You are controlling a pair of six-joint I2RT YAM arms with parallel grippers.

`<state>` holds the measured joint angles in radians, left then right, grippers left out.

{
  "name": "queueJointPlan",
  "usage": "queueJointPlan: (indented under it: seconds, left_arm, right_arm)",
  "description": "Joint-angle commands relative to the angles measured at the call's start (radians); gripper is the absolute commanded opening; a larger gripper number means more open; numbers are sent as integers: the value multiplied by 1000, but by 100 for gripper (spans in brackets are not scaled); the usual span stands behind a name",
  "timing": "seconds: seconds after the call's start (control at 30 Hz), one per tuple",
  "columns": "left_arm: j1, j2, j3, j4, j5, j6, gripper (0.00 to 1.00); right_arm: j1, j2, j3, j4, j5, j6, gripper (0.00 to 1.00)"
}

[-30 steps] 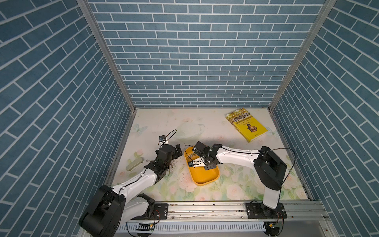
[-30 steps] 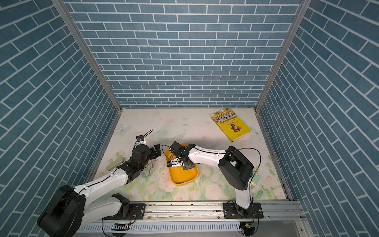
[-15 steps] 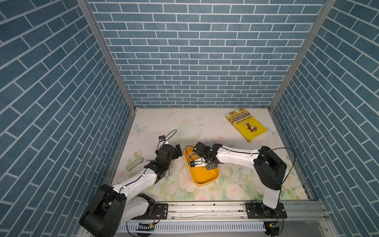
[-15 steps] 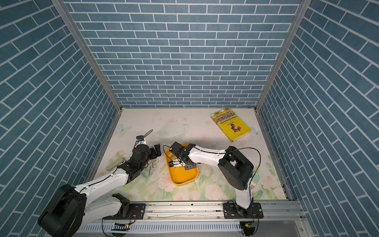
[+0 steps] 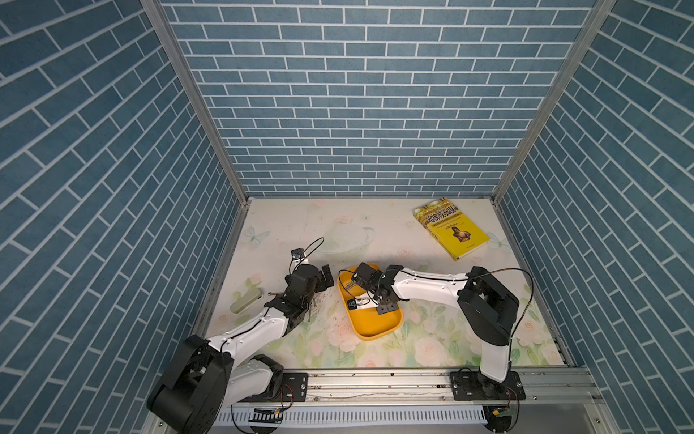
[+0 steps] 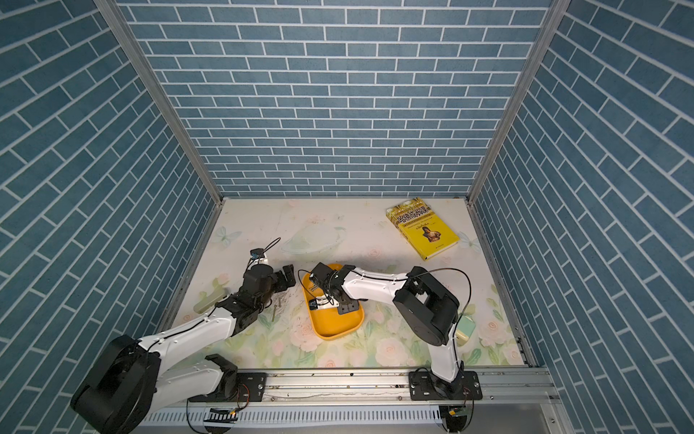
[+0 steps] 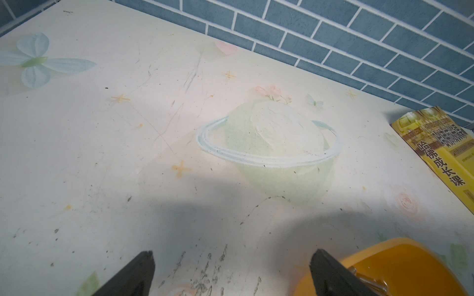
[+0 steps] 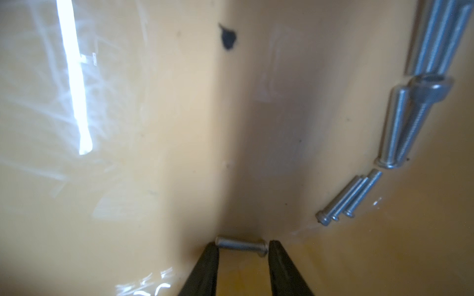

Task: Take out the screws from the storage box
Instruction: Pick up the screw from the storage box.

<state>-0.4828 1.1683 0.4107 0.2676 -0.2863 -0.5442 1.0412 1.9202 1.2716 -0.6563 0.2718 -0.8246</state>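
Observation:
The storage box (image 5: 375, 323) (image 6: 338, 323) is a shallow orange-yellow tray at the table's middle front. My right gripper (image 8: 242, 249) reaches down into it (image 5: 355, 302) and is closing on one short screw (image 8: 241, 246), end to end between the fingertips just above the box floor (image 8: 154, 128). More screws (image 8: 354, 200) (image 8: 410, 123) lie along the box's curved wall, also seen in a top view (image 5: 349, 286). My left gripper (image 7: 230, 258) (image 5: 325, 280) hovers wide open and empty beside the box's left rim (image 7: 400, 266).
Loose screws (image 6: 276, 310) lie on the floral mat under my left arm, and one screw (image 5: 276, 294) lies near a pale green block (image 5: 246, 300). A yellow book (image 5: 452, 232) lies at the back right. A pale green object (image 6: 465, 328) sits behind the right arm.

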Motion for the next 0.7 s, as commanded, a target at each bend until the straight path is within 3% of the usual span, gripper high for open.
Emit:
queueJointPlan:
  seconds: [0.0,0.43,0.67]
  left_arm:
    - [10,6,16,8,5,9,100]
    - [11,10,19,7,12,9,100]
    - [11,12,20,6,14,9,100]
  right_arm:
    - [-4,20,-13,28,-59,-29,36]
    - [-42,115,73,-46,-147,21,4]
    - [-50,132,116,-71,-236,42,0]
